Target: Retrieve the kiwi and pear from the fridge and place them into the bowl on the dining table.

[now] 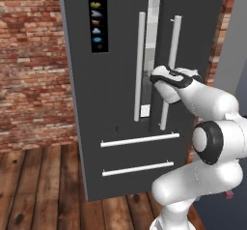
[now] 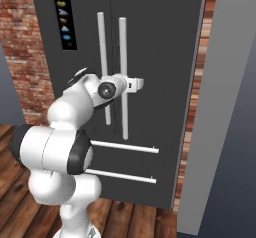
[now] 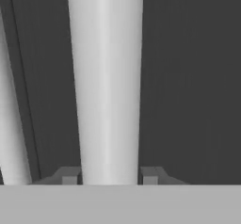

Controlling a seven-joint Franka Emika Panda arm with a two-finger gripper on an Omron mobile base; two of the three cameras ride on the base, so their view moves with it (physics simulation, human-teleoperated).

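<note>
We face the tall dark grey fridge [image 1: 120,103], which stands on the wooden plank floor [image 1: 43,185] against a red brick wall [image 1: 29,60]. Near the left edge of its left door runs a black strip of coloured icons [image 1: 98,16]. At the seam between the doors hang two long white bar handles: the left handle [image 1: 140,64] and the right handle [image 1: 171,74]. Our white arm rises from the base, bends at a dark-ringed elbow and reaches forward, wrist level, to the right handle about halfway up its length. In the hand view the gripper [image 3: 109,176] has its two small grey fingertips [image 3: 69,176] pressed against either side of that white bar, so the jaws are clenched on the right handle. In the left base view the doors show a slim bright gap between them. Below, two horizontal white drawer bars [image 1: 140,139] cross the lower fridge front. The wrist hides the fingers in the left base view.
</note>
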